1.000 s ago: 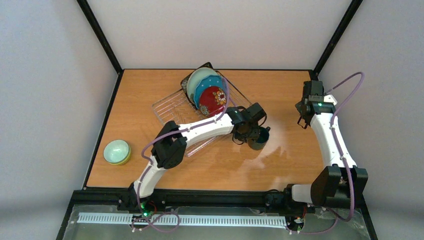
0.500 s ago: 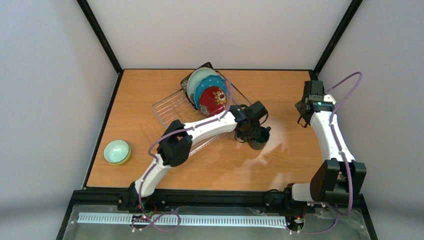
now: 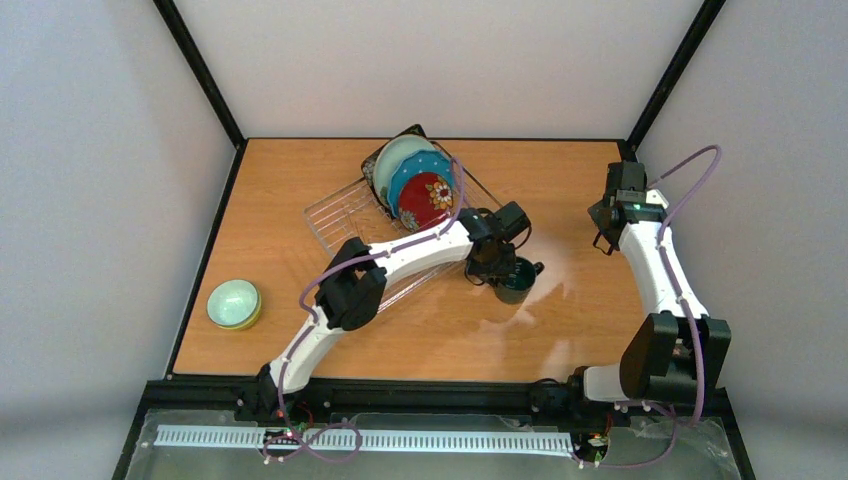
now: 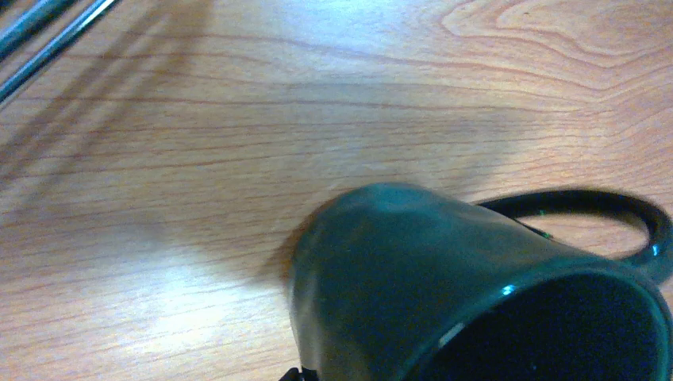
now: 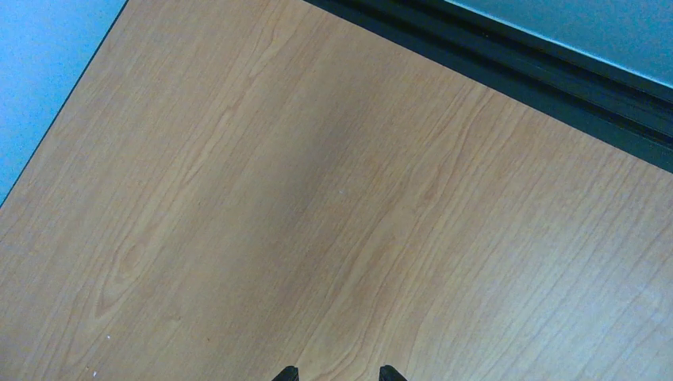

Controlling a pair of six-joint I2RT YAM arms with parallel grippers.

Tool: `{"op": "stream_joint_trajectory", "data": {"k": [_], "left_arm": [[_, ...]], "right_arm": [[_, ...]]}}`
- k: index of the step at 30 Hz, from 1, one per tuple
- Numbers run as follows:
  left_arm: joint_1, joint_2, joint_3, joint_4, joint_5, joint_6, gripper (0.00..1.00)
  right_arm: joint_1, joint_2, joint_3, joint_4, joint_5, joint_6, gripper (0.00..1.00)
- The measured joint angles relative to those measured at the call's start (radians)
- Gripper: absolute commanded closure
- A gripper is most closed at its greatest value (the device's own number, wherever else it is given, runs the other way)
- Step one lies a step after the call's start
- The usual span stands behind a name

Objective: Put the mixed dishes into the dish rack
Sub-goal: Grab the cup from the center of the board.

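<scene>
Overhead plus wrist close-ups, table [image 3: 280, 200] shared

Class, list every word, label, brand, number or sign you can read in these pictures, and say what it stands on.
None: no readable text in any view. The green mug is plain; the plates in the rack carry only flowers and dots.
</scene>
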Motion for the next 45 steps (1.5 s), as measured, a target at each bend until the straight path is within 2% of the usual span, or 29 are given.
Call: {"op": "stream_joint_trajectory", "data": {"k": [3, 7, 9, 25, 32, 45], "left_arm": [[0.006, 0.0, 0.002, -0.014, 0.008, 0.019, 0.71], [0.012, 0.001, 0.007, -0.043, 0.006, 0.047, 0.94], [0.014, 0.003, 0.007, -0.051, 0.006, 0.056, 0.99], [0.016, 0.003, 0.01, -0.056, 0.002, 0.072, 1.0], [0.016, -0.024, 0.01, -0.089, -0.048, 0.071, 1.0], [0.016, -0.359, 0.01, -0.162, -0.186, 0.07, 1.0]], "right_arm": [[0.0, 0.006, 0.0, 0.005, -0.005, 0.0, 0.42], [0.0, 0.006, 0.0, 0.006, -0.008, 0.0, 0.42], [0.0, 0.006, -0.001, 0.007, -0.008, 0.0, 0.42], [0.0, -0.014, -0.037, 0.011, -0.023, 0.002, 0.42], [0.0, -0.029, -0.037, 0.011, -0.023, 0.0, 0.42], [0.0, -0.029, -0.002, 0.003, -0.024, -0.002, 0.42]]}}
